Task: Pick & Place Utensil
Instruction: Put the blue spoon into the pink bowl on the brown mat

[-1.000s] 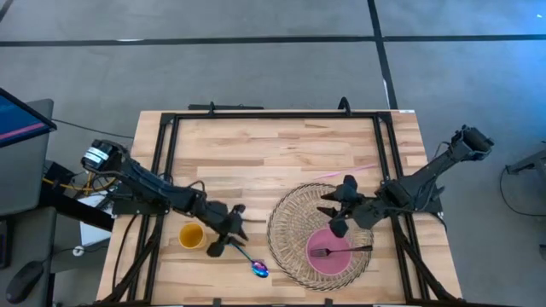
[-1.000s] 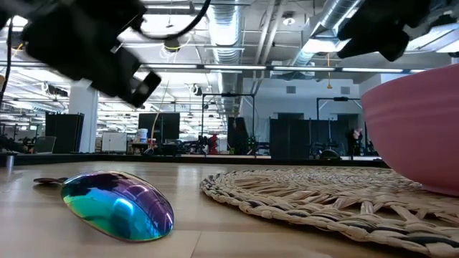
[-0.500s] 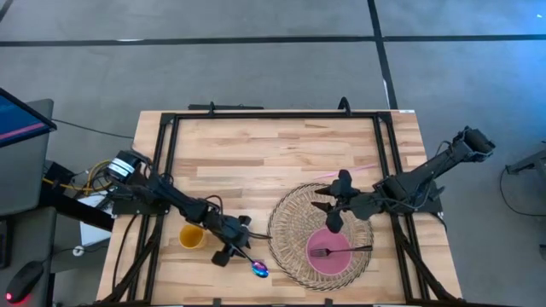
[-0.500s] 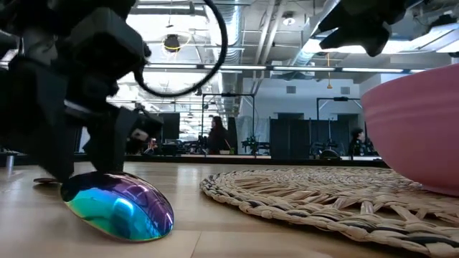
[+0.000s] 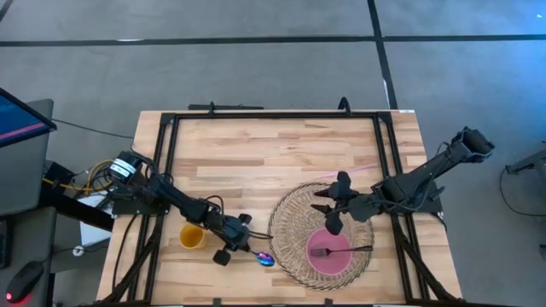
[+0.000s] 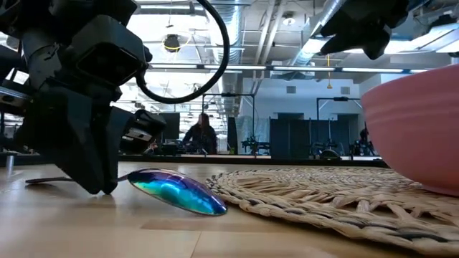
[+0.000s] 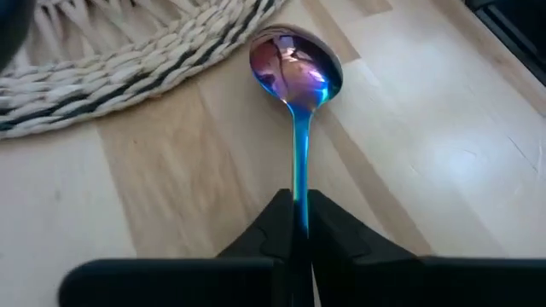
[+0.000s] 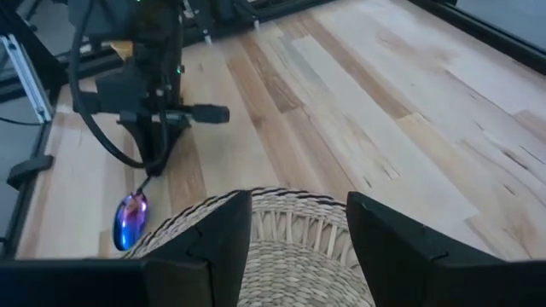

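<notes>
on my screens the spoon (image 5: 262, 257) is a glossy metal piece with an iridescent blue-purple sheen, oval bowl and thin flat handle. it lies on the pale butcher-block counter (image 5: 256, 153), its bowl just at the 8 o'clock edge of the round woven placemat (image 5: 294, 213), close to touching the straw rim. my left hand (image 5: 235, 247) is clamped partway along the handle; in the left wrist view the two dark fingers (image 7: 277, 226) pinch the thin stem between them, with the bowl pointing away toward the mat.

the placemat is coarse coiled straw with darker strands woven through. on it, toward 5 o'clock, sits a smooth pink bowl (image 5: 328, 251) holding a dark fork (image 5: 339, 251), whose handle sticks out past the rim toward 3 o'clock.

a small yellow cup (image 5: 191, 235) stands on the counter at 9 o'clock from the left hand; i cannot tell what is inside.

my right hand (image 5: 333, 205) hovers over the mat's upper part, its fingers spread apart and holding nothing.
</notes>
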Robot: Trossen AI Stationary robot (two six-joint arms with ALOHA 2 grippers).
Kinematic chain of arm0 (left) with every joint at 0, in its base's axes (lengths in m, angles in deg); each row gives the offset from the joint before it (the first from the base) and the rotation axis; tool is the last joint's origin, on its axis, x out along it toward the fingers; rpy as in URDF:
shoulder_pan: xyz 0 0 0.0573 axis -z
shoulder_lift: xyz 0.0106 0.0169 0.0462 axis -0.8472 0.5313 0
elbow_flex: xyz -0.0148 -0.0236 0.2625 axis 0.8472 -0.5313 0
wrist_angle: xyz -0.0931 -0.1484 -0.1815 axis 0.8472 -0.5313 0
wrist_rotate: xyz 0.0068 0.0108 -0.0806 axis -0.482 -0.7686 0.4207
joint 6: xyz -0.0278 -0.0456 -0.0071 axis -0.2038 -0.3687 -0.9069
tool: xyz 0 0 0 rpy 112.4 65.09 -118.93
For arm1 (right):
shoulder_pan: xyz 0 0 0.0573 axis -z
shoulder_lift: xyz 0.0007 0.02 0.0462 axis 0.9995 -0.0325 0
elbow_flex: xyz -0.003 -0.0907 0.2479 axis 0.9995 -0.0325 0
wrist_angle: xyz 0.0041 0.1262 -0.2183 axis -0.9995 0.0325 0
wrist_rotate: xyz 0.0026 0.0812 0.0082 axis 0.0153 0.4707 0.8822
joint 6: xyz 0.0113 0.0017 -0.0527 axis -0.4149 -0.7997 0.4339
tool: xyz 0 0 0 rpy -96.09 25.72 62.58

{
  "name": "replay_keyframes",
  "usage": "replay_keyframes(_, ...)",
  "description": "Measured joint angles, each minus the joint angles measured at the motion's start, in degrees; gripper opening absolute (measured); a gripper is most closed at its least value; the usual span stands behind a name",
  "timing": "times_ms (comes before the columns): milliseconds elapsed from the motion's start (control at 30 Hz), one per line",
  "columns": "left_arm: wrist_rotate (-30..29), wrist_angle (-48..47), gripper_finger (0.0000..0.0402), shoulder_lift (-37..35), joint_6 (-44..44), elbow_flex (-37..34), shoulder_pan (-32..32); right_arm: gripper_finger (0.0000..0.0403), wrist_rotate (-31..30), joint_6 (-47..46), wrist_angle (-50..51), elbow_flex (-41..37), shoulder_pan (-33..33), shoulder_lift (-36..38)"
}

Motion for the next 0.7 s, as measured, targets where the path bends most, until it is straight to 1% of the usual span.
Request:
replay_keyframes(67,-0.1,-0.4,0.0018,-0.6,0.0,-0.1,-0.3,0.0186,0.0,0.7,-0.5,0.0,0.0,-1.1)
replay_keyframes(200,-0.6,-0.1,0.0028,-2.4,0.0,-0.1,-0.4,0.0186,0.0,1.4,-0.3,-0.1,0.1,-4.1)
replay_keyframes(300,-0.5,0.0,0.0021,-5.0,0.0,-0.1,-0.4,0.0186,0.0,1.5,-1.2,-0.1,0.1,-6.5)
replay_keyframes(433,-1.4,0.5,0.0017,-10.2,1.0,-0.1,-0.4,0.0186,1.6,1.5,-5.2,-0.1,0.1,-8.5)
replay_keyframes(567,-5.9,0.4,0.0023,-15.4,6.9,-0.1,-0.4,0.0186,4.5,1.5,-9.5,-0.1,0.6,-9.0)
replay_keyframes(633,-9.9,0.4,0.0021,-17.2,11.7,-0.1,-0.4,0.0186,6.1,1.4,-11.7,-0.1,1.5,-9.0)
replay_keyframes(700,-15.4,0.4,0.0017,-18.2,17.2,-0.1,-0.4,0.0186,7.6,1.4,-13.6,-0.1,2.4,-9.0)
